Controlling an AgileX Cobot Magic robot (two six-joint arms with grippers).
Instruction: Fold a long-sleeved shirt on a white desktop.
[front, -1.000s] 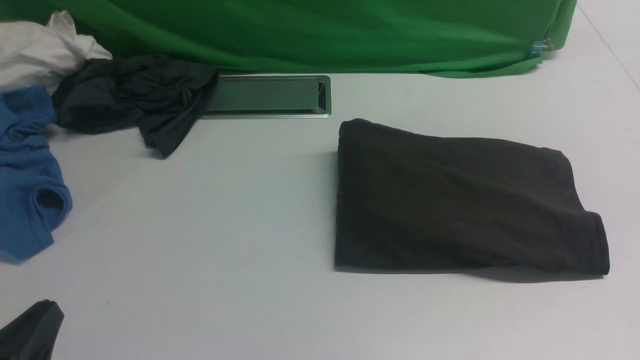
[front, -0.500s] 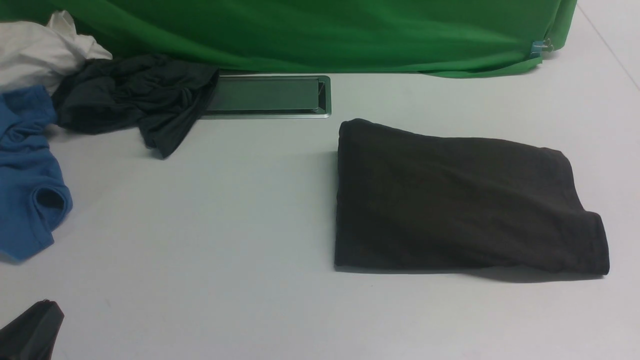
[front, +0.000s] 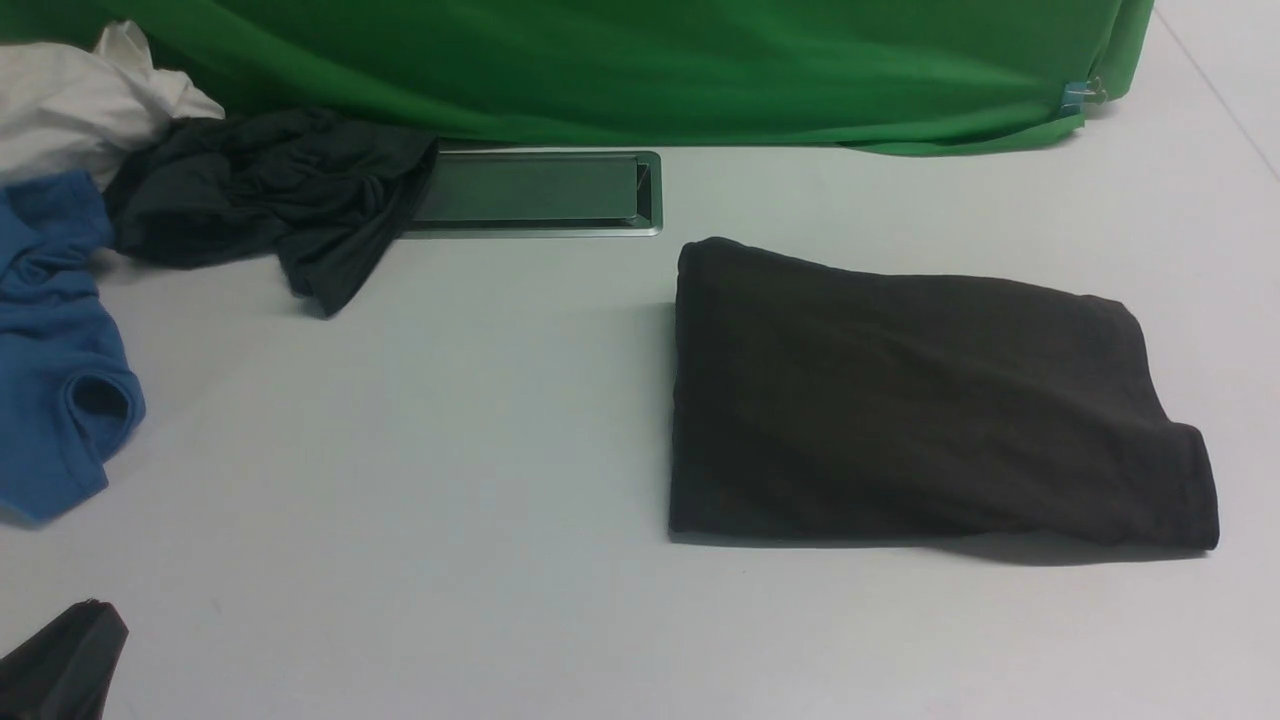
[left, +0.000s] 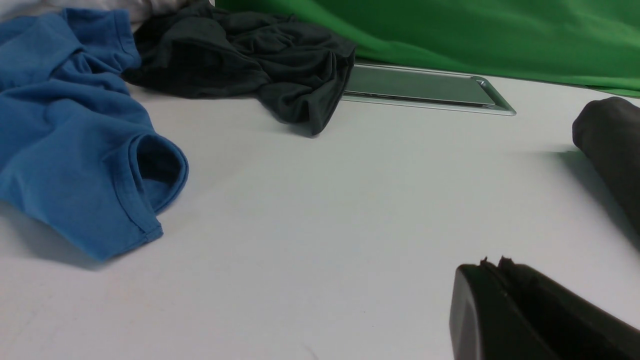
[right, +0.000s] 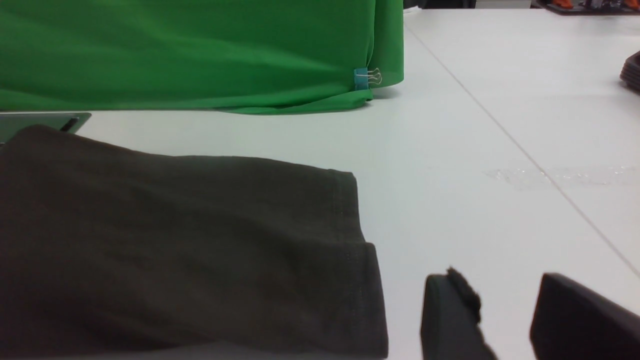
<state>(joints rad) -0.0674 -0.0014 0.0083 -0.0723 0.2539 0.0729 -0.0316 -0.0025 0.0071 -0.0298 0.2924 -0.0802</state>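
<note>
Shirt (front: 920, 400) lies as a compact dark rectangle on the surface (front: 480, 480), right of centre, just in front of the cable tray (front: 535, 192) and a little to its right. Edges roughly squared; near right corner bulges a little. No sleeves trailing out.

Step in hand, by judgement: folding looks done or all but done. Both arms are drawn back near the robot's edge, neither touching cloth. Next move, if any, calls only for a tidy of that bulging corner, or simply staying parked.

Left gripper (left: 492, 262): jaws pressed together, empty, well apart from the shirt. Right gripper (right: 505, 290): jaws partly apart, a clear gap between them, holding nothing, just beside the shirt's hemmed edge.

Views differ:
- Front view shows the whole folded outline and the spare pile at far left: blue garment (front: 55, 350), slate garment (front: 260, 195), white cloth (front: 80, 100). Only a sliver of the left gripper shows there.
- Right wrist view best shows the stitched hem layers and the clip (right: 361, 78) on the green backdrop (right: 190, 50).
- Left wrist view catches only 1 corner of the shirt.
</note>
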